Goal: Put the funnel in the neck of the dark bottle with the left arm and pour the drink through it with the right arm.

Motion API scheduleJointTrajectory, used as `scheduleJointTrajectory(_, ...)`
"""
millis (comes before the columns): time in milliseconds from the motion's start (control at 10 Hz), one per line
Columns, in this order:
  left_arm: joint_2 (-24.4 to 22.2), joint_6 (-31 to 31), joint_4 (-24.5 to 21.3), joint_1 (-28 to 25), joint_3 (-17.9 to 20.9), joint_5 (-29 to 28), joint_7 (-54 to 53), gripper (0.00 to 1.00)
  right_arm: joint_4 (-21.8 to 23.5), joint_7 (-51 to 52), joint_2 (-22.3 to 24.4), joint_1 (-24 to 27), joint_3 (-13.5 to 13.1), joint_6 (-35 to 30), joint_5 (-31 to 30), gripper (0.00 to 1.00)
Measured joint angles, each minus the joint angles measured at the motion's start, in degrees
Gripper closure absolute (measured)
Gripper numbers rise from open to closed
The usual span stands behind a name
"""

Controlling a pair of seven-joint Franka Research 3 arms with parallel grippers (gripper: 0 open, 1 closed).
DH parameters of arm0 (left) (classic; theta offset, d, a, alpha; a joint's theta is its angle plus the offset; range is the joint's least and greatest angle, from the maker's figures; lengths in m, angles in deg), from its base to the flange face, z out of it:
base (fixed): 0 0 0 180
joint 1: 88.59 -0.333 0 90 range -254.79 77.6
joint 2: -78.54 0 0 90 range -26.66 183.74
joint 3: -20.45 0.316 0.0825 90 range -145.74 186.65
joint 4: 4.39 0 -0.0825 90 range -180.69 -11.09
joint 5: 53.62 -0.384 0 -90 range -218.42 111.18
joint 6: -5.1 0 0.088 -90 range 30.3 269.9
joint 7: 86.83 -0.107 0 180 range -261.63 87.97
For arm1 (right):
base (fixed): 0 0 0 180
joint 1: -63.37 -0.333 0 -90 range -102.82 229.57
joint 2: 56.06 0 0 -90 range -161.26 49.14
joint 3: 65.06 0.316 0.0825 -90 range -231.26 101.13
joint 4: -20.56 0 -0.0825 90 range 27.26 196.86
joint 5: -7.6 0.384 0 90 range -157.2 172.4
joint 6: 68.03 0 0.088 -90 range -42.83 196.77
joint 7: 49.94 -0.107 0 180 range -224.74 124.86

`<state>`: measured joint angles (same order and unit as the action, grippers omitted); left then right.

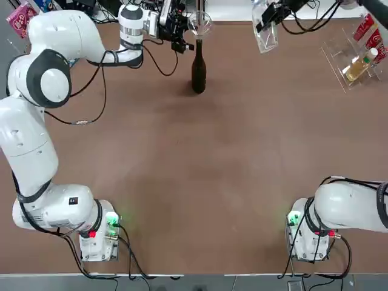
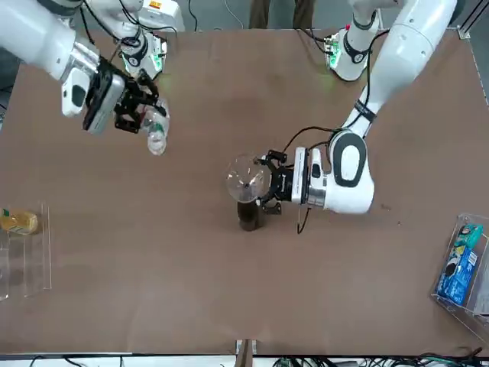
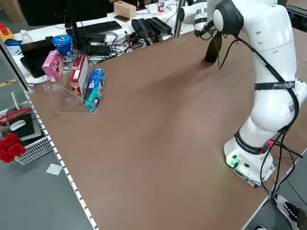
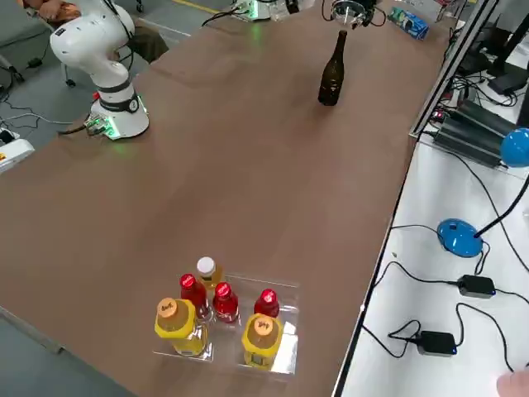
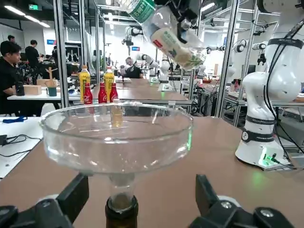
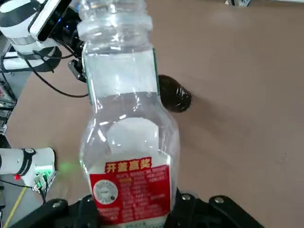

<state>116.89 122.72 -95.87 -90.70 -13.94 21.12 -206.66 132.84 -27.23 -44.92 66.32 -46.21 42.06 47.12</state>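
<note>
The funnel (image 2: pixel 247 180) sits in the neck of the dark bottle (image 1: pixel 198 68), which stands upright on the table (image 1: pixel 200 182) at the upper middle of the top view. The left gripper (image 2: pixel 269 184) is beside it with fingers spread, released. At the front view's upper left, the right gripper (image 2: pixel 136 107) is clenched on the drink (image 2: pixel 156 134), tilted, above the table and well apart from the funnel.

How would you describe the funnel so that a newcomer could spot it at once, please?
Find the dark bottle standing alone near the middle of the table, by the left gripper. The funnel sits in its neck: a small clear bowl, unlike the labelled plastic bottle nearby.
</note>
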Motion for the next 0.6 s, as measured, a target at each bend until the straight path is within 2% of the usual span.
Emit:
scheduleJointTrajectory(500, 1.6, 0.4, 0.7, 0.8, 0.0, 1.2, -0.1, 0.04, -0.1, -15.1, 0.4, 0.0, 6.7, 2.9, -4.9, 0.57)
scheduleJointTrajectory(600, 1.8, 0.9, 0.8, 1.1, 0.0, 1.4, -0.1, 0.12, -0.5, -19.0, 0.6, 0.0, 8.4, 3.4, -6.1, 0.57)
